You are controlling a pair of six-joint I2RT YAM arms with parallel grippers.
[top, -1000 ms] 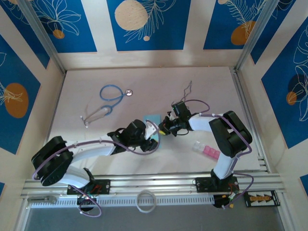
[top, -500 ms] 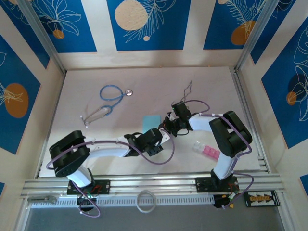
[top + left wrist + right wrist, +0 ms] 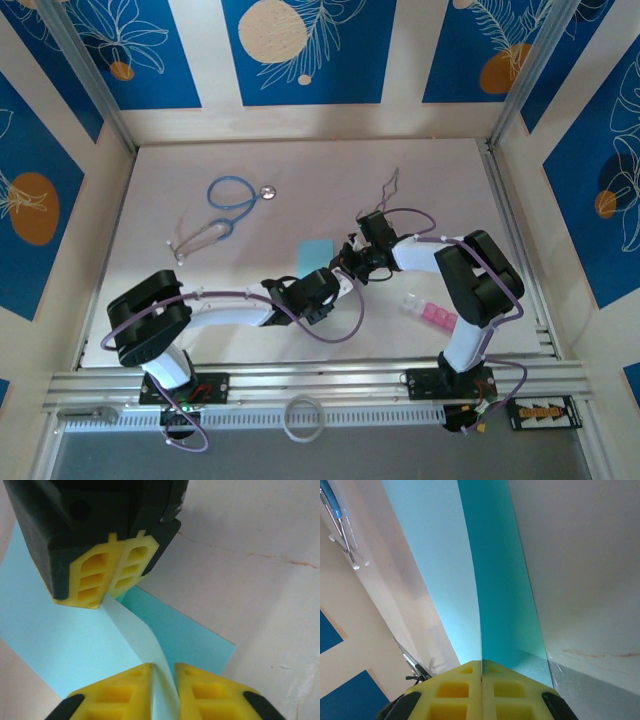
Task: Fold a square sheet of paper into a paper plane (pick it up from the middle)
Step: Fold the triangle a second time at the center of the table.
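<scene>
The thin square sheet of paper [image 3: 60,640], likely light and easily creased, lay on the counter [image 3: 250,530] beneath both grippers, its raised middle ridge pinched by the fully closed right gripper [image 3: 481,680], with the left gripper [image 3: 164,680] still closing around it.

Turquoise on off-white, framed in blue

Light turquoise-blue across the square sheet of paper [image 3: 65,645], paler along its raised fold, deeper in shadow. Bright yellow pads in black housings on the left gripper [image 3: 163,669] and right gripper [image 3: 481,666]. Off-white with faint reddish streaks for the table [image 3: 440,180]. Blue tubing and silver metal on the stethoscope [image 3: 232,195]. Pink and clear on the plastic blocks [image 3: 432,314]. Black and white with purple cables on the arms [image 3: 215,310]. Deep blue wall panels [image 3: 350,60], patterned with white line-drawn leaves and orange and cream discs, set in cream.
</scene>
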